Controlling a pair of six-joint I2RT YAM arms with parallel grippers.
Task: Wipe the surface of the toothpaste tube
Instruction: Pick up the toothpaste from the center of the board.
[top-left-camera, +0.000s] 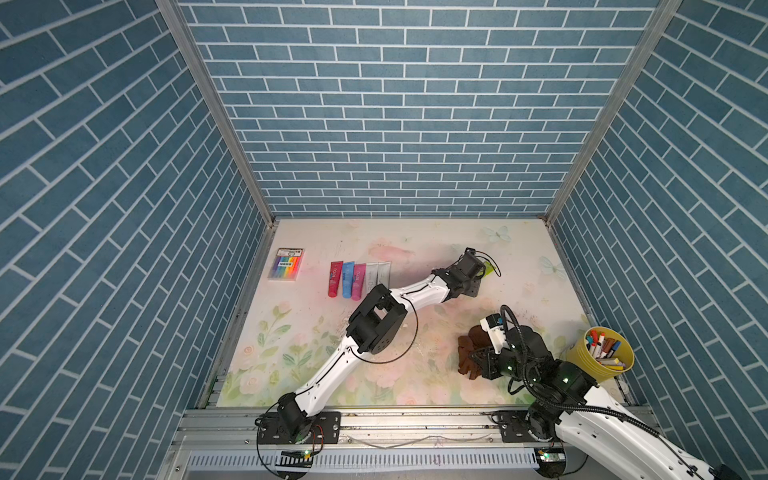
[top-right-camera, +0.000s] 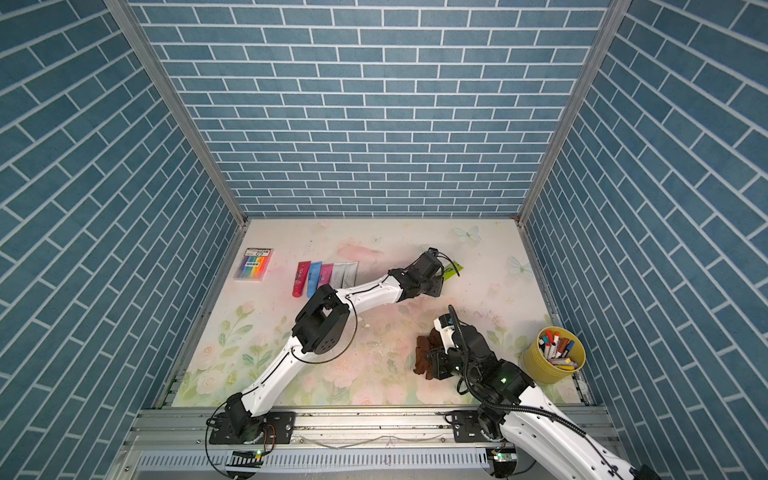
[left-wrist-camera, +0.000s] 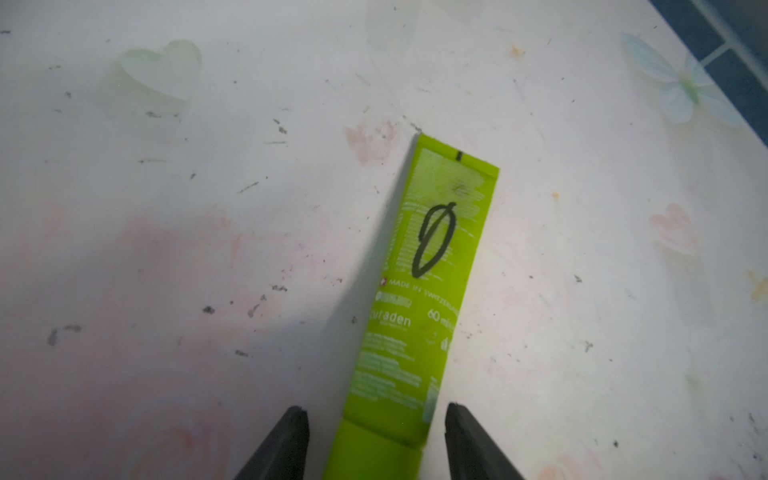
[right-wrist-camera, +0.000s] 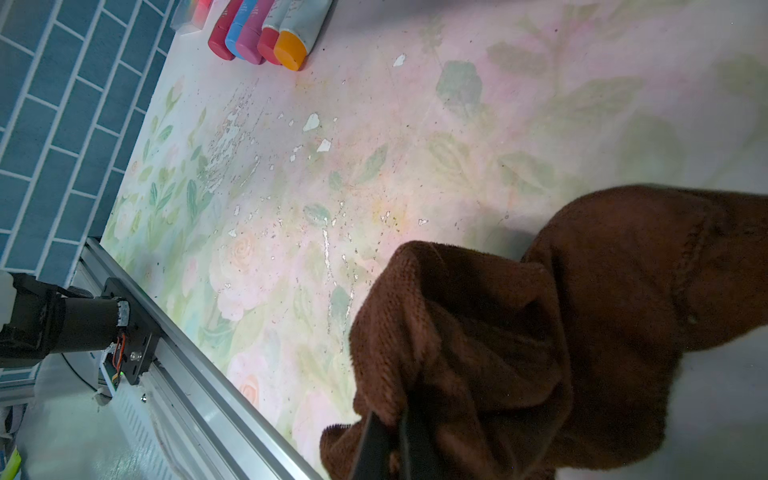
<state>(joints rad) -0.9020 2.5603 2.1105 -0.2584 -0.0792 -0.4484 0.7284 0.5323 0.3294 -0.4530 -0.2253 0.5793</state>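
1. While the toothpaste tube (left-wrist-camera: 428, 266) is lying flat on the table (top-left-camera: 415, 249), right of centre in the far half, the left gripper (left-wrist-camera: 377, 411) is straddling what appears to be its cap end. The jaws are spread, with a gap showing on either side.
2. The right gripper (right-wrist-camera: 388, 419) is pinching the brown cloth (right-wrist-camera: 582, 311), well apart from the tube.
3. Recommended: pinch squarely across that end and squeeze lightly, since the tube is likely soft, leaving the black pen mark (left-wrist-camera: 434, 239) exposed for wiping.
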